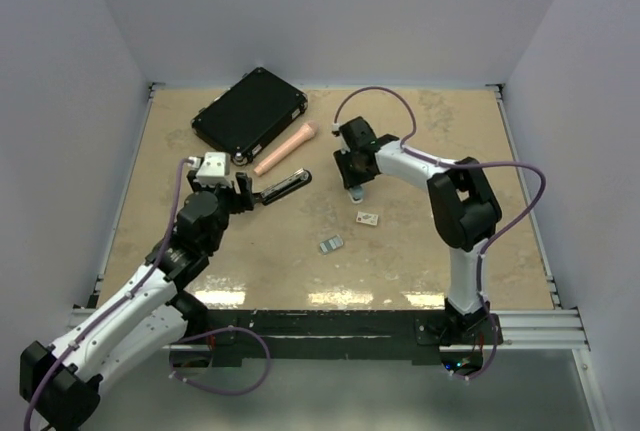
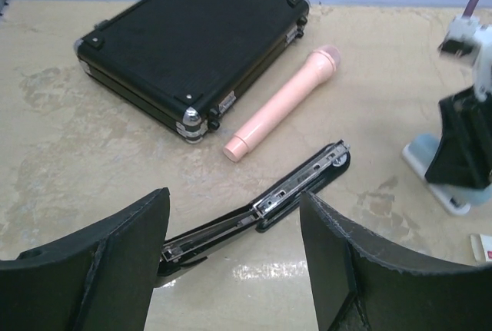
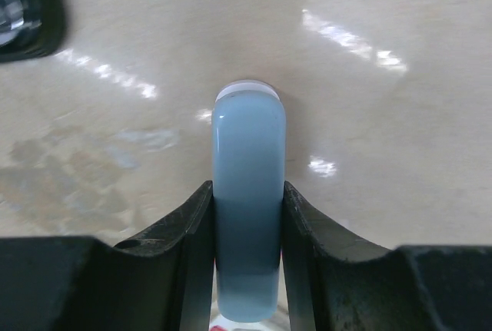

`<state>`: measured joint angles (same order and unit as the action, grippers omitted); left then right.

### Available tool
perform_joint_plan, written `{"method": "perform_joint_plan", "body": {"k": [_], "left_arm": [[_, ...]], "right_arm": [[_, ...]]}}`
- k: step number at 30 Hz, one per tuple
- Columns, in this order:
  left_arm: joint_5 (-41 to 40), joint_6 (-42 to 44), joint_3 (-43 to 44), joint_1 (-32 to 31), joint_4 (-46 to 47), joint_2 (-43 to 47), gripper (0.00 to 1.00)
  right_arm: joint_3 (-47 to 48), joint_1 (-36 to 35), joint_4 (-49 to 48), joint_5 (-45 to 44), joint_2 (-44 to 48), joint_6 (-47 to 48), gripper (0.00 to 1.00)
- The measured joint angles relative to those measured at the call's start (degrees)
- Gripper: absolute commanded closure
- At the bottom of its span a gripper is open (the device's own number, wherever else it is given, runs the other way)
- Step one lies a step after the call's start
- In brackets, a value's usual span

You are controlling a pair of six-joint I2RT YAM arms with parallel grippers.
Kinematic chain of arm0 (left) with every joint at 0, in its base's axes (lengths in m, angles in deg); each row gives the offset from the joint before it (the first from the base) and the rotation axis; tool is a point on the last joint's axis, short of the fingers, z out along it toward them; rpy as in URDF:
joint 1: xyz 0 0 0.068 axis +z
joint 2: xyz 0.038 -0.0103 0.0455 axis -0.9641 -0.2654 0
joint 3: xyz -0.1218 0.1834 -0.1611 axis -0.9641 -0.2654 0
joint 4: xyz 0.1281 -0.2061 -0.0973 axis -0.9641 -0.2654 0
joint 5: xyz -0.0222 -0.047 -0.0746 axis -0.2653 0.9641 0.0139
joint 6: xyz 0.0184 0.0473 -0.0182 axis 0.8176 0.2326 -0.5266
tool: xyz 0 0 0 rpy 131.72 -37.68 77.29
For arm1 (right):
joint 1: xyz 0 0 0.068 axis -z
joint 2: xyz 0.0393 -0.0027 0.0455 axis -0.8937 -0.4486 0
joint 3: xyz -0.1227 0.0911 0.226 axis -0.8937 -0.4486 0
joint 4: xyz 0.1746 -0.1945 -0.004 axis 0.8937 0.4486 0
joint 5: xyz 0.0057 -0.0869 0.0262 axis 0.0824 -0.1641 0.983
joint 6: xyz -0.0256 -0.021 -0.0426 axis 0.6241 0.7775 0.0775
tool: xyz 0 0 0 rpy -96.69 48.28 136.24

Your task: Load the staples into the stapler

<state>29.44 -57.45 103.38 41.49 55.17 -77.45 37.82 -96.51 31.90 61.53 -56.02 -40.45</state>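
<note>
Closest to my right wrist camera were my own black fingers (image 3: 184, 254), pressed against both sides of the light blue stapler (image 3: 247, 139), so my right gripper (image 1: 352, 163) was clamped on its rounded body. My left gripper (image 2: 231, 204) stood wide apart, holding nothing. The opened black stapler (image 2: 300, 185) lay on the table (image 1: 440, 131) ahead of it, and I could not tell whether the stapler's near end touched one finger. The staples (image 1: 331, 244) lay loose and untouched on the table, at about 7 o'clock from the blue stapler and 5 o'clock from the black one, with a small white card (image 1: 367, 218) at their 2 o'clock. I judged the worst risk to be my grip: smooth curved plastic could slide or twist out of the pads if I lifted or levered it. The black stapler, unclamped, could skid away under any push. The staples, tiny and flat, could be scattered, or the strip snapped, by a careless pinch. My right arm reached across toward 11 o'clock, elbow raised, wrist pointing down onto the blue stapler. My left arm stretched toward 1 o'clock, its gripper raised and nearly level, facing 3 o'clock along the black stapler.
</note>
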Motion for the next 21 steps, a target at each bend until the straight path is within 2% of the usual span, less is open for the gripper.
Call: {"method": "perform_joint_plan", "body": {"k": [5,7,8,10,14,15,17,21], "left_arm": [[4.6,0.2,0.8,0.0,-0.5,-6.1,0.27],[7.5,0.7,2.8,0.1,-1.5,-10.8,0.26],[9.0,1.0,4.3,0.1,-2.5,-13.4,0.26],[12.2,1.6,8.0,0.1,-4.7,-19.2,0.25],[17.2,4.0,17.0,0.3,-9.0,-30.3,0.25],[18.4,4.8,19.3,0.4,-10.1,-33.0,0.25],[20.1,6.5,24.1,0.6,-12.6,-37.9,0.25],[24.0,11.3,34.1,0.9,-16.1,-49.0,0.24]], "right_arm": [[-0.1,7.8,-0.8,-0.4,0.0,0.0,0.62],[-0.5,10.7,-1.4,-0.5,0.1,0.2,0.54],[-0.8,11.4,-1.7,-0.4,0.3,0.3,0.47],[-1.6,12.7,-2.0,-1.2,1.2,1.1,0.42],[-3.1,13.6,-1.6,-1.8,3.8,2.2,0.17],[-3.5,13.6,-1.6,-1.8,4.9,2.4,0.14],[-4.0,13.6,-1.5,-1.7,7.5,2.6,0.10],[-6.0,13.4,-1.7,-1.4,16.1,3.0,0.09]]}}
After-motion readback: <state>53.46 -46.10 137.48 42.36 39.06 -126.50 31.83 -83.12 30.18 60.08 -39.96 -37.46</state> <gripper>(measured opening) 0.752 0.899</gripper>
